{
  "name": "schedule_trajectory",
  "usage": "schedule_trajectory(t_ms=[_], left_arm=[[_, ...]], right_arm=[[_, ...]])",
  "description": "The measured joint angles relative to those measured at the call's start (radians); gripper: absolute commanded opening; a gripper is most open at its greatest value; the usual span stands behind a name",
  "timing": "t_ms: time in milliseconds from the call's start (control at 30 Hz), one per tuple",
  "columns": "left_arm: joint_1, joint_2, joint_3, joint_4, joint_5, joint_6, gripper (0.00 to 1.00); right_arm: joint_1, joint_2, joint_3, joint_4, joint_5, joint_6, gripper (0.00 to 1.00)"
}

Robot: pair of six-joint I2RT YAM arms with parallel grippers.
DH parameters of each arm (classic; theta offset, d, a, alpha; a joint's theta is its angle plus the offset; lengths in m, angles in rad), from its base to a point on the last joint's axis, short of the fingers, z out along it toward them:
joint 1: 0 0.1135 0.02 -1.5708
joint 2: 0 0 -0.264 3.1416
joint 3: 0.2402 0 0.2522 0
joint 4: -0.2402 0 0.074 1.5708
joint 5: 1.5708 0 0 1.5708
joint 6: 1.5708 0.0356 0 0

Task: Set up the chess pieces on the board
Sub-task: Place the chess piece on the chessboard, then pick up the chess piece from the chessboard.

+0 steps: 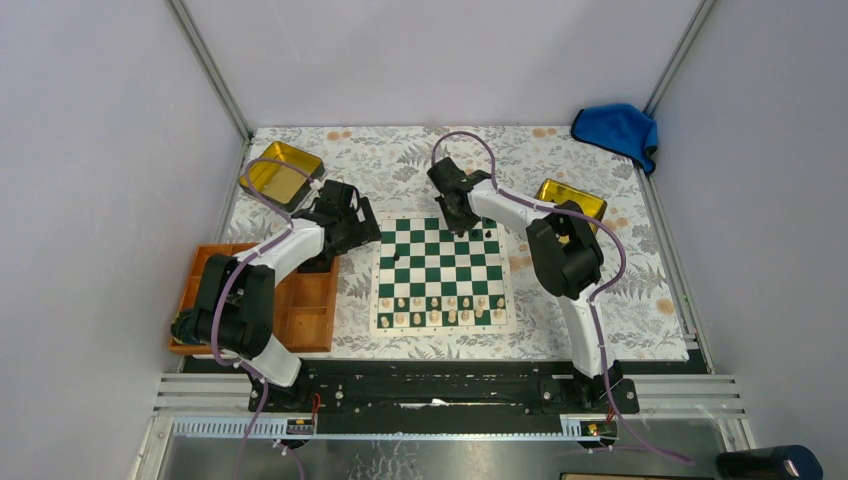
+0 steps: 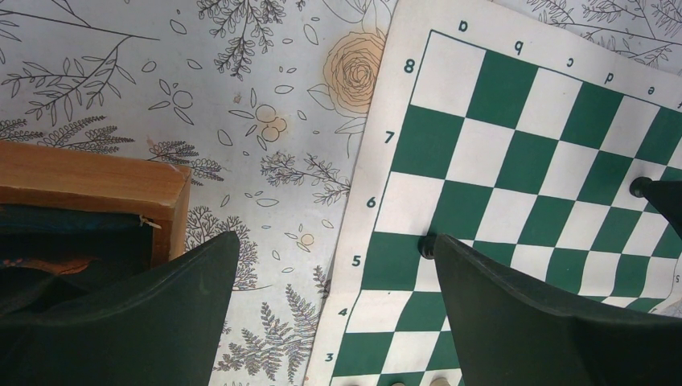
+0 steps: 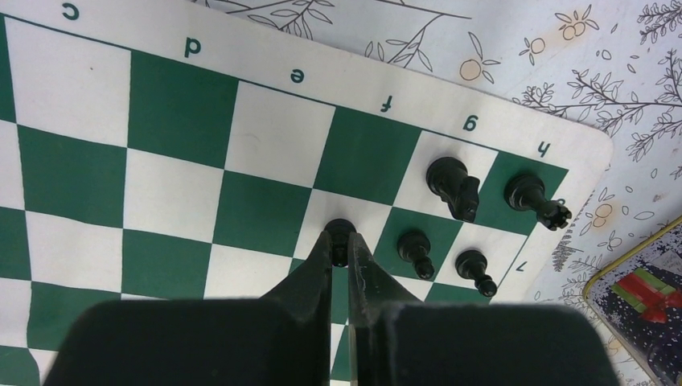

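top view: the board (image 1: 440,268), with green and white squares, lies flat on a floral cloth (image 1: 600,300) between two robot arms. the right gripper (image 3: 342,251) is pinched closed on a small black piece (image 3: 339,229) over the white square of file f, in the second row from the far edge. i cannot tell whether that piece touches the board. just to its right, four more black chess pieces stand in the far right corner. a knight (image 3: 452,186) and a rook (image 3: 535,199) are on the last row, with two pawns (image 3: 414,249) in front of them. the left gripper (image 2: 338,322) hangs with its jaws spread wide, holding nothing, above the board's left border near rank 5. a lone black piece (image 2: 428,245) stands just beside its right finger. cream pieces (image 1: 445,310) stand along the near rows. an orange tray (image 1: 310,310) sits left of the board, partly under the left arm.
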Motion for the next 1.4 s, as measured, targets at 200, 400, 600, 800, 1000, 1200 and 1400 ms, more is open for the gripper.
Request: schedule_trajectory(t_ms=[200, 400, 600, 800, 1000, 1200, 1400], left_arm=[[0.0, 0.0, 0.0, 0.0, 0.0, 0.0, 0.99], [0.0, 0.0, 0.0, 0.0, 0.0, 0.0, 0.99], [0.0, 0.0, 0.0, 0.0, 0.0, 0.0, 0.99], [0.0, 0.0, 0.0, 0.0, 0.0, 0.0, 0.99], [0.0, 0.0, 0.0, 0.0, 0.0, -0.01, 0.99], [0.03, -0.023, -0.02, 0.002, 0.019, -0.035, 0.99], [0.068, -0.08, -0.056, 0.013, 0.045, -0.061, 0.99]], right_arm=[[0.0, -0.002, -0.003, -0.001, -0.001, 0.005, 0.38], [0.0, -0.002, -0.011, -0.001, -0.001, 0.004, 0.43], [0.0, -0.014, -0.011, 0.0, -0.001, -0.005, 0.43], [0.014, -0.076, -0.011, 0.027, -0.011, -0.039, 0.43], [0.078, -0.11, 0.01, 0.058, -0.086, -0.087, 0.43], [0.145, -0.11, 0.01, 0.083, -0.201, -0.124, 0.44], [0.177, -0.11, 0.01, 0.103, -0.267, -0.139, 0.44]])
